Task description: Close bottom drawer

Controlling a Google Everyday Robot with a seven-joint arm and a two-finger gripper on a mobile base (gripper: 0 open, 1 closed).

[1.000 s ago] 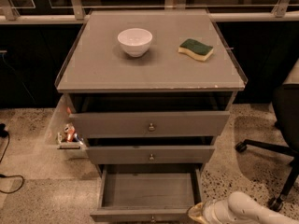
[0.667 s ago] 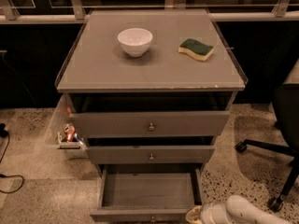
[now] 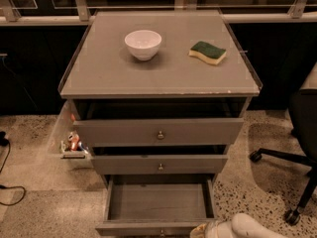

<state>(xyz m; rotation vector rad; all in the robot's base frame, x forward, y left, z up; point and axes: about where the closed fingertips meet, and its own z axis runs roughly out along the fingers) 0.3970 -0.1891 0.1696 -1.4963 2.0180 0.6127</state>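
The bottom drawer [image 3: 158, 202] of the grey cabinet is pulled far out and its inside is empty. Its front panel runs along the lower edge of the view, with the small knob [image 3: 161, 231] just showing. My white arm [image 3: 247, 226] comes in from the lower right. The gripper [image 3: 203, 230] sits at the right end of the drawer's front, mostly cut off by the frame's edge.
The top drawer [image 3: 158, 130] and middle drawer [image 3: 158, 163] stand slightly out. A white bowl [image 3: 143, 43] and a green sponge [image 3: 207, 52] lie on the cabinet top. A clear bin [image 3: 73, 143] stands at the left, an office chair [image 3: 302, 133] at the right.
My arm and gripper have shifted slightly left along the bottom drawer's front. The drawer stands as far out as before.
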